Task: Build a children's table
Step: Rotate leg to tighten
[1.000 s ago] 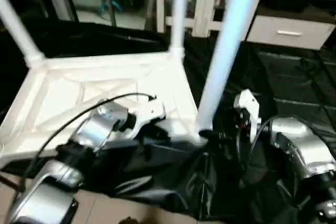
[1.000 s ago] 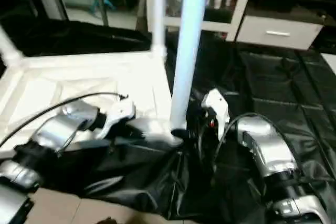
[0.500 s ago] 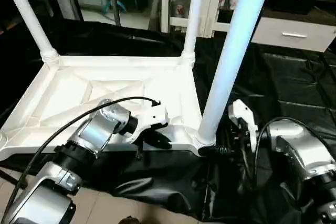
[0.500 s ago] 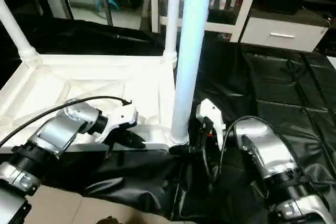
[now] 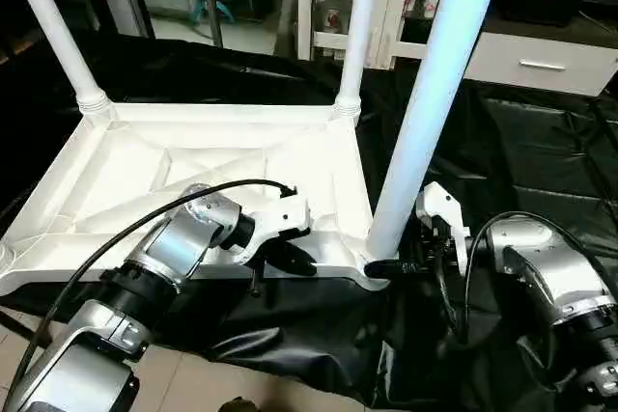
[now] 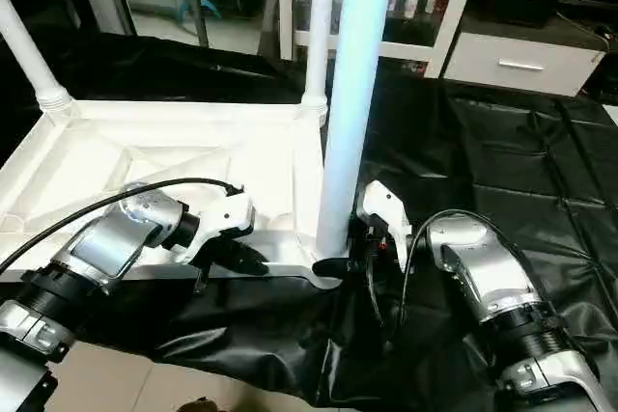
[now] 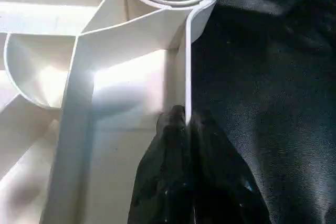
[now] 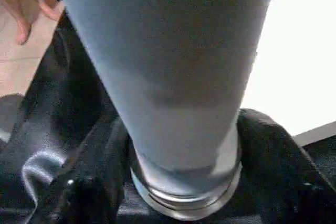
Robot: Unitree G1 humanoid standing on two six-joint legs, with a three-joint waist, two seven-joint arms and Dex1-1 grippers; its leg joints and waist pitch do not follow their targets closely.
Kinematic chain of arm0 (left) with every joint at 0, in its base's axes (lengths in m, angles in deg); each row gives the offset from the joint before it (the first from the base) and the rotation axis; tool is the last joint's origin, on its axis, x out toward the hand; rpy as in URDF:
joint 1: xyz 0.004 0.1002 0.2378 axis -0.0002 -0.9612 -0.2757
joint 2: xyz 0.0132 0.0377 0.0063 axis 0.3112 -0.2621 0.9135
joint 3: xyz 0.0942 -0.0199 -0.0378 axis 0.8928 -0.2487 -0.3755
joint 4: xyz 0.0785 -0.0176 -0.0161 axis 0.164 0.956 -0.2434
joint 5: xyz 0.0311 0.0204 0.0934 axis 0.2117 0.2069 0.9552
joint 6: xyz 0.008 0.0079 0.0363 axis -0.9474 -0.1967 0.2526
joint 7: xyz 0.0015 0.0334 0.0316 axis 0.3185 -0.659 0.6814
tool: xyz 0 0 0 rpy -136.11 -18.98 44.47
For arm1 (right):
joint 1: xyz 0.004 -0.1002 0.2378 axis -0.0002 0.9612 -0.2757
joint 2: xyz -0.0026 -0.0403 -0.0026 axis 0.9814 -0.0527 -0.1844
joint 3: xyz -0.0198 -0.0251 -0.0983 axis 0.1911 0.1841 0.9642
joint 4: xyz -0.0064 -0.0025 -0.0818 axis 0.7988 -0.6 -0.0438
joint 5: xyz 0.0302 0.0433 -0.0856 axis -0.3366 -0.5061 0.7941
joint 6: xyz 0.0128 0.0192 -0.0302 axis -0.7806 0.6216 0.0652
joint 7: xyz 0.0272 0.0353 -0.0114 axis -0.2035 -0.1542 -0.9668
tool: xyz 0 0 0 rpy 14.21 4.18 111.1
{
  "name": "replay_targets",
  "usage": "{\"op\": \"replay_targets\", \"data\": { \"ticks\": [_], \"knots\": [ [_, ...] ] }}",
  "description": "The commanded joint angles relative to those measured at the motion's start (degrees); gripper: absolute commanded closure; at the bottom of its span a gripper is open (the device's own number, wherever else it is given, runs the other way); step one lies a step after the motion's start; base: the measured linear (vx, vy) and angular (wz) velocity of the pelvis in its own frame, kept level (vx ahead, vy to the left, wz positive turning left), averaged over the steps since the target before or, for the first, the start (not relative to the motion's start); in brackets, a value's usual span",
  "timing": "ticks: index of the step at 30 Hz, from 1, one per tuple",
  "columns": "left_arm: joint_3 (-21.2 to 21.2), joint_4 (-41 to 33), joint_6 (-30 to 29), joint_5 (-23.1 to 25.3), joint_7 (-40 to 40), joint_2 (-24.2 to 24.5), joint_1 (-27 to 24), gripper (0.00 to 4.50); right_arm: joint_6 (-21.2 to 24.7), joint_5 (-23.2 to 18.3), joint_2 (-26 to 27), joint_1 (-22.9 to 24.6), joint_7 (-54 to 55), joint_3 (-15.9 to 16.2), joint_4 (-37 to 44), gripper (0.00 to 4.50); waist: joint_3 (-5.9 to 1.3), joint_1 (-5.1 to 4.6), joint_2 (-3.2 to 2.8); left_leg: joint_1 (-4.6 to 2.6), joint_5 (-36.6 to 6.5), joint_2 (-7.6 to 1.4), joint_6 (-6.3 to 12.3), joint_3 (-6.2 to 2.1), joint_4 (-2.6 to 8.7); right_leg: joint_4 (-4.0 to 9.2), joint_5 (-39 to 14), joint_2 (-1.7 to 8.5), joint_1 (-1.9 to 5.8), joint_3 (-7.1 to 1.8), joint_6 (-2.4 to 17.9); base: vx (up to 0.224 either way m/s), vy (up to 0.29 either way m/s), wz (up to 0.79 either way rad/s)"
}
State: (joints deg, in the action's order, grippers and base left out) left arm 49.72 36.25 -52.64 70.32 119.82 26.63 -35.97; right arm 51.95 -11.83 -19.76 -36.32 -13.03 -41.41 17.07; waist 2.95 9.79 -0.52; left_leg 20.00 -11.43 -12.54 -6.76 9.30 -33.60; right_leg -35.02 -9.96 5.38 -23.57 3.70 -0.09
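The children's table lies upside down on the black-draped worktable, its white top (image 5: 193,156) showing the ribbed underside. Two legs stand in the far corner sockets (image 5: 48,26) (image 5: 359,26). A third, thick leg (image 5: 425,103) rises from the near right corner socket. My left gripper (image 5: 294,260) is shut on the top's thin near rim wall (image 7: 185,66), one finger on each side of it. My right gripper (image 6: 338,265) reaches in from the right at the base of the near right leg (image 8: 178,77). Its black fingers (image 8: 94,182) sit against both sides of the leg just above the threaded collar.
Black cloth (image 5: 521,151) covers the worktable to the right and hangs in folds over its near edge. White cabinets and a drawer unit (image 5: 536,60) stand behind. A person's bare feet show beyond the leg in the right wrist view. Bare floor (image 5: 193,383) lies below the near edge.
My right gripper's fingers have drawn in around the base of the near right leg. The left gripper has kept its hold on the rim. The head camera shifted early on.
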Motion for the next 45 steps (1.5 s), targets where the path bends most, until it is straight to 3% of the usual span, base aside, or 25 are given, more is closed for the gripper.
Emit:
{"op": "replay_targets", "data": {
  "ticks": [1,2,4,5,7,8,10,12,16,19,21,24,25,26,28,30,32,33,34,35,37,38,41,43,45],
  "knots": [
    [3.03,0.73,0.19,0.97,-0.57,-0.92,-1.27,4.5,-0.31,1.28,0.78,0.13,-0.48,1.79,-1.38,1.69,-3.91,-0.46,0.04,0.14,-9.38,-0.25,2.72,0.75,3.79,3.36,-6.98,2.21,3.39,-1.92,14.99,0.0,0.0,0.0],
    [2.99,0.99,0.39,1.2,-1.0,-1.05,-1.26,4.5,-0.5,1.49,1.21,0.06,0.11,1.63,-1.87,1.77,-3.87,-0.42,0.38,0.1,-9.8,-0.25,2.69,0.72,3.85,3.38,-8.0,2.25,3.44,-1.91,14.72,0.0,0.0,0.0],
    [2.84,1.36,0.44,1.47,-1.78,-1.3,-1.18,4.5,-0.45,1.46,1.74,0.07,0.77,1.41,-2.24,1.81,-3.69,-0.5,0.2,-0.05,-11.44,-0.32,2.41,0.72,4.04,3.76,-10.66,2.27,3.29,-1.91,14.18,0.0,0.0,0.0],
    [2.63,1.62,0.42,1.61,-2.35,-1.51,-1.1,4.5,-0.42,1.5,2.38,0.03,1.76,1.16,-2.73,1.81,-3.63,-0.47,0.78,-0.08,-11.95,-0.32,2.3,0.71,4.14,3.9,-12.06,2.35,3.29,-1.92,13.67,0.0,0.0,0.0],
    [2.47,1.73,0.37,1.68,-2.67,-1.62,-1.05,4.5,-0.36,1.5,2.79,0.0,2.37,1.01,-3.01,1.82,-3.45,-0.59,0.52,-0.09,-13.2,-0.34,1.92,0.62,4.38,4.18,-14.81,2.46,3.2,-1.93,12.81,0.0,0.0,0.0],
    [1.21,2.73,-0.1,1.34,-4.53,-2.64,-0.52,4.5,0.29,2.58,5.18,-0.42,8.05,0.04,-5.55,1.85,-3.19,-0.77,0.16,-0.29,-15.51,-0.27,1.43,0.62,4.58,4.63,-17.98,2.45,3.0,-1.93,11.98,0.0,0.0,0.0],
    [-0.04,5.4,0.03,1.3,-7.4,-4.23,0.68,4.5,2.61,3.59,8.59,-0.51,15.55,-1.47,-7.99,1.86,-2.9,-1.4,0.14,-0.72,-19.75,0.04,0.11,0.32,4.91,5.48,-25.73,2.55,2.89,-1.73,9.49,0.0,0.0,0.0],
    [-0.82,7.5,0.05,1.26,-9.53,-5.62,1.72,4.5,4.42,3.84,11.39,-0.09,21.03,-2.54,-8.65,1.86,-2.89,-1.88,0.01,-1.04,-21.12,0.13,-0.61,-0.02,5.07,5.94,-29.21,2.61,2.69,-1.57,7.81,0.0,0.0,0.0],
    [-1.81,10.33,-0.24,1.12,-12.7,-8.11,3.45,4.5,6.97,4.79,17.04,-0.15,33.07,-4.98,-11.0,1.86,-2.81,-2.92,0.4,-0.63,-22.46,0.36,-0.95,-0.65,5.37,6.63,-34.19,2.79,2.66,-1.15,4.86,0.0,0.0,0.0],
    [-2.34,12.96,0.49,1.67,-15.65,-9.82,5.05,4.5,5.94,5.15,22.35,-1.94,45.84,-8.67,-16.14,1.86,-2.79,-4.07,0.05,-0.67,-25.45,0.7,-0.87,-1.42,5.49,7.34,-36.75,2.89,2.52,-0.49,3.69,0.0,0.0,0.0],
    [-3.19,15.05,0.95,1.94,-18.22,-11.31,6.44,4.5,3.37,5.4,25.8,-3.76,55.87,-11.82,-20.09,1.86,-2.91,-4.92,-0.24,-0.55,-26.14,0.48,-1.03,-1.84,5.95,7.63,-34.7,2.95,3.02,0.16,3.76,0.0,0.0,0.0],
    [-4.5,18.19,1.56,2.33,-21.81,-13.41,8.37,4.5,-1.35,6.25,29.24,-6.1,67.15,-14.51,-24.31,1.86,-2.94,-5.65,-1.25,-0.74,-28.71,0.3,-0.88,-2.09,6.25,8.03,-31.03,2.98,3.32,1.1,4.66,0.0,0.0,0.0],
    [-4.9,19.46,1.79,2.5,-22.98,-14.18,9.08,4.5,-2.99,7.09,30.55,-7.12,70.86,-14.96,-25.9,1.86,-2.75,-5.95,-1.23,-0.68,-30.06,0.27,-0.75,-2.1,6.43,8.18,-29.89,2.96,3.27,1.34,4.86,0.0,0.0,0.0],
    [-5.02,20.39,2.01,2.58,-23.39,-14.76,9.61,4.5,-4.67,8.11,31.89,-8.49,74.74,-15.15,-27.82,1.86,-2.72,-6.01,-1.48,-1.2,-31.51,0.43,-0.7,-2.12,6.36,8.51,-29.88,2.83,3.05,1.5,4.96,0.0,0.0,0.0],
    [-5.01,20.78,2.14,2.59,-23.48,-14.98,9.8,4.5,-5.6,8.52,32.45,-9.21,76.44,-15.2,-28.77,1.86,-2.97,-5.95,-1.3,-1.63,-30.76,0.56,-0.45,-1.97,6.14,8.39,-28.04,2.97,2.92,1.16,5.92,0.0,0.0,0.0],
    [-5.11,21.47,2.53,2.61,-23.31,-15.2,10.03,4.5,-7.37,8.49,33.1,-10.3,77.65,-15.94,-30.06,1.87,-2.78,-5.84,-1.28,-1.2,-27.99,0.56,0.16,-1.54,6.33,7.96,-24.75,2.88,2.9,0.54,7.75,0.0,0.0,0.0],
    [-5.36,22.1,2.86,2.68,-23.37,-15.33,10.19,4.5,-8.83,7.3,33.77,-10.83,77.47,-17.24,-30.81,1.87,-2.92,-5.83,-1.2,-1.21,-26.55,0.55,0.38,-1.17,6.21,7.87,-24.43,2.94,2.87,0.29,8.02,0.0,0.0,0.0],
    [-5.39,22.42,3.29,2.79,-23.05,-15.16,10.15,4.5,-10.47,5.42,34.21,-11.05,74.64,-18.42,-30.45,1.87,-2.98,-5.77,-1.55,-1.19,-25.89,0.55,0.35,-1.14,6.19,7.73,-23.73,2.97,2.91,0.19,8.24,0.0,0.0,0.0],
    [-5.41,22.52,3.39,2.83,-23.0,-15.14,10.15,4.5,-10.85,5.08,34.29,-11.12,74.15,-18.62,-30.45,1.87,-3.01,-5.79,-1.36,-1.06,-25.38,0.51,0.49,-1.02,6.21,7.73,-23.09,2.98,2.95,0.11,8.36,0.0,0.0,0.0],
    [-5.52,22.99,3.95,2.97,-22.6,-14.95,10.12,4.5,-12.43,4.34,34.19,-11.33,72.29,-18.92,-30.07,1.31,-3.12,-5.69,-1.58,-0.98,-24.33,0.45,0.67,-0.94,6.18,7.48,-21.5,2.89,3.09,0.04,8.9,0.0,0.0,0.0],
    [-5.44,23.17,4.47,3.0,-22.07,-14.67,9.96,4.5,-13.5,5.5,33.06,-11.18,71.58,-17.81,-29.28,1.17,-3.15,-5.58,-1.28,-0.8,-22.85,0.37,0.75,-0.73,6.18,7.19,-19.87,2.75,3.15,-0.07,9.71,0.0,0.0,0.0],
    [-5.29,23.25,5.0,3.12,-21.58,-14.14,9.78,4.5,-13.54,6.21,31.2,-10.69,70.16,-17.06,-27.19,1.11,-3.24,-5.38,-0.93,-0.96,-21.94,0.32,0.87,-0.5,6.08,7.17,-19.83,2.73,3.09,-0.18,10.04,0.0,0.0,0.0],
    [-5.21,23.47,5.58,3.41,-20.93,-13.29,9.6,4.5,-14.2,6.5,27.98,-10.19,67.81,-16.76,-24.4,0.82,-3.53,-3.88,-0.76,-1.93,-18.5,0.16,1.48,0.53,5.42,6.64,-14.98,2.48,2.14,-0.91,12.54,0.031,-0.017,0.13],
    [-5.11,23.3,5.99,3.62,-20.21,-12.47,9.18,4.5,-14.62,6.73,24.56,-9.73,63.66,-16.64,-22.01,0.7,-3.43,-3.51,-0.19,-1.36,-17.17,0.48,1.99,0.97,5.15,6.08,-14.39,2.17,2.31,-1.55,12.69,0.052,-0.038,0.19],
    [-4.89,22.92,6.3,3.7,-19.49,-11.93,8.78,4.5,-13.32,5.72,22.67,-9.37,58.65,-16.75,-20.42,0.51,-4.11,-3.07,-0.31,-0.42,-11.7,0.44,3.48,0.86,4.84,4.86,-9.69,2.26,3.25,-1.87,13.13,0.06,-0.032,0.11]
  ]
}}
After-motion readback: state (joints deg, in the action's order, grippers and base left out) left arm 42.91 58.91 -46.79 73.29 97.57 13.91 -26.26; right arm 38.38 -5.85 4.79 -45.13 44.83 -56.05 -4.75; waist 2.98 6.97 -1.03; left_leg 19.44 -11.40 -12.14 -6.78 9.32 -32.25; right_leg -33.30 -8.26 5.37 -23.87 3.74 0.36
